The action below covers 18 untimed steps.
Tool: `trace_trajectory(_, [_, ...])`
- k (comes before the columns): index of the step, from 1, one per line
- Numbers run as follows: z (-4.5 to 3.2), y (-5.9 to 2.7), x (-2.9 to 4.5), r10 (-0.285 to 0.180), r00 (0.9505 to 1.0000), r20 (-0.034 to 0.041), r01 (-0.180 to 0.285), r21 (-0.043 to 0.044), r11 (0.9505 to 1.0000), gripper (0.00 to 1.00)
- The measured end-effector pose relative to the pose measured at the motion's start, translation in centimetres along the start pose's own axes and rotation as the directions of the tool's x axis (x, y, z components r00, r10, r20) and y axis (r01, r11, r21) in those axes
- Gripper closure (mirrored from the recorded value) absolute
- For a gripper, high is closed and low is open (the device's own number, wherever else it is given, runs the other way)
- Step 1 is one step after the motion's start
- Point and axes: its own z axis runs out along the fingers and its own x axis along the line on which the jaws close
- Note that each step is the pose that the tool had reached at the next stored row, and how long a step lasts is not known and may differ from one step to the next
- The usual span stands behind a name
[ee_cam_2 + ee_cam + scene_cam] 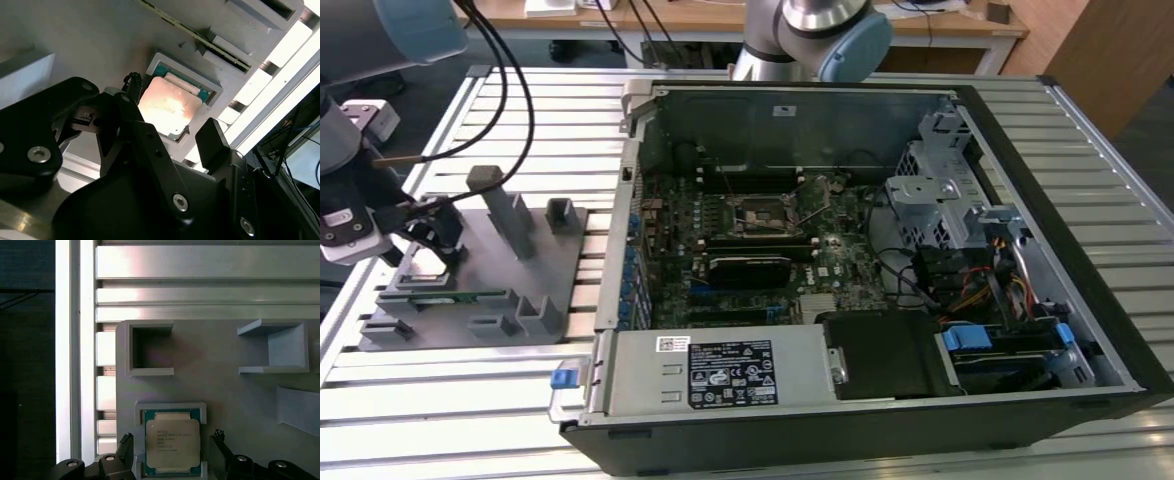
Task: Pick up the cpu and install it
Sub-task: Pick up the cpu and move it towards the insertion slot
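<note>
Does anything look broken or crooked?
Nothing stands out. The cpu lies flat and straight in its pocket on the gray holder, and the gripper hangs open over it, a finger on each side.

Matte black fingers studded with silver screws

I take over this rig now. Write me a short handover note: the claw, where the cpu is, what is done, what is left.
The claw: open, one finger on each side of the cpu, not gripping it.
The cpu: lying flat in its recess on the grey fixture, at the exterior view's left of the computer case.
Done: claw lined up over the cpu.
Left: grasp, lift, install in the case.
</note>
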Motion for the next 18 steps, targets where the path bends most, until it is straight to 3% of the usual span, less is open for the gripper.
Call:
trace_trajectory(8, [0.37,0.00,-0.09,0.000,1.0000,0.0000,0.000,0.0001,1.0000,0.31])
trace_trajectory(9, [0.37,0.00,-0.14,0.000,1.0000,-0.0001,0.000,0.0002,1.0000,0.38])
trace_trajectory(18, [0.40,0.00,-0.28,0.000,1.0000,-0.0003,0.000,0.0007,1.0000,0.40])
